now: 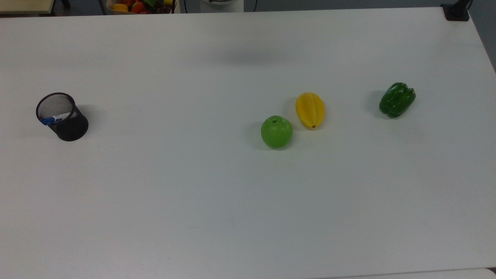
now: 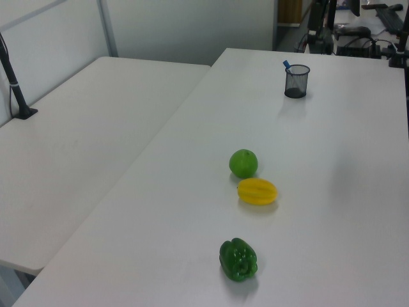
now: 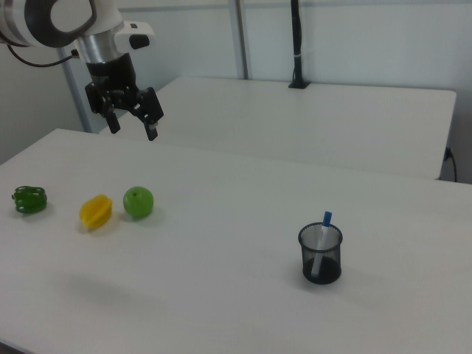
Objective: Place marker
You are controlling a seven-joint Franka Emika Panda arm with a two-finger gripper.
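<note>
The marker (image 1: 52,119) (image 3: 322,237), white with a blue cap, stands leaning inside a black mesh pen cup (image 1: 66,121) (image 2: 296,81) (image 3: 321,255), cap end poking above the rim (image 2: 286,64). The cup stands upright at the top view's left. In the right view my gripper (image 3: 133,127) hangs high above the table, far to the right view's left of the cup, open with nothing between its fingers.
A green apple (image 1: 276,131), a yellow starfruit (image 1: 310,110) and a green bell pepper (image 1: 397,99) lie on the white table (image 1: 217,209). A bin of toy fruit (image 1: 139,6) sits beyond the far edge. A second table (image 2: 77,141) adjoins in the left view.
</note>
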